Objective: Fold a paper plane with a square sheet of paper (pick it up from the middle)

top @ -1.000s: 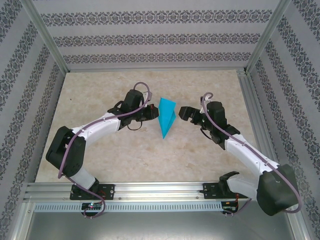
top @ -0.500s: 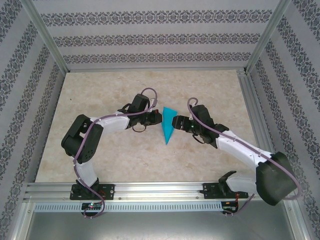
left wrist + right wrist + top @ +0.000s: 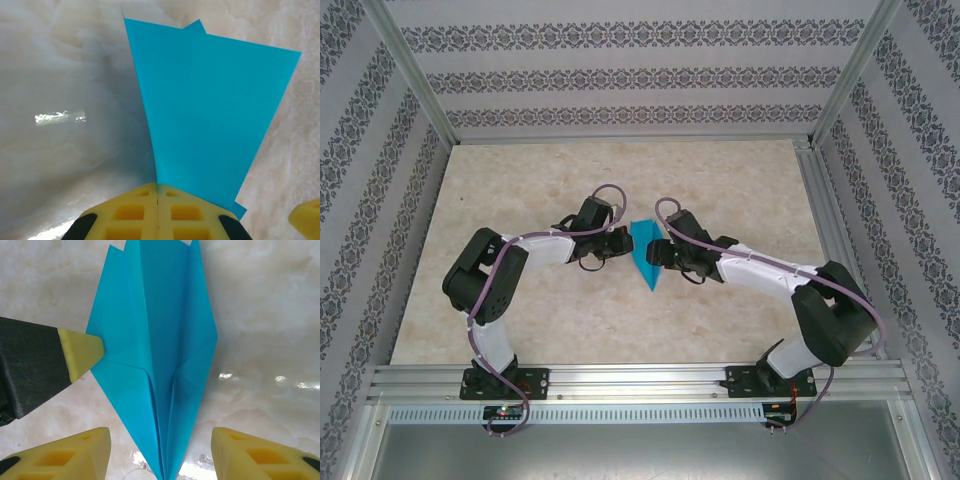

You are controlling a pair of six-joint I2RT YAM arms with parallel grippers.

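Left gripper [image 3: 157,189] is clamped on the left edge of the paper plane [image 3: 646,252], mid-surface [image 3: 520,320]. Right gripper [image 3: 158,436] sits opposite, gaping, straddling the pointed near end.

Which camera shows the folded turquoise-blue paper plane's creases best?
Right wrist: the turquoise-blue paper plane faces it, centre crease and layered folds plain. Left wrist sees one flat blank face close up; top external, just a small dart.

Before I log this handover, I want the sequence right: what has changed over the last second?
The right gripper swung in leftward to the paper plane, and its open jaws now stand either side of the narrow end. The left gripper stayed shut on the plane's edge, and lowered the plane towards the table.
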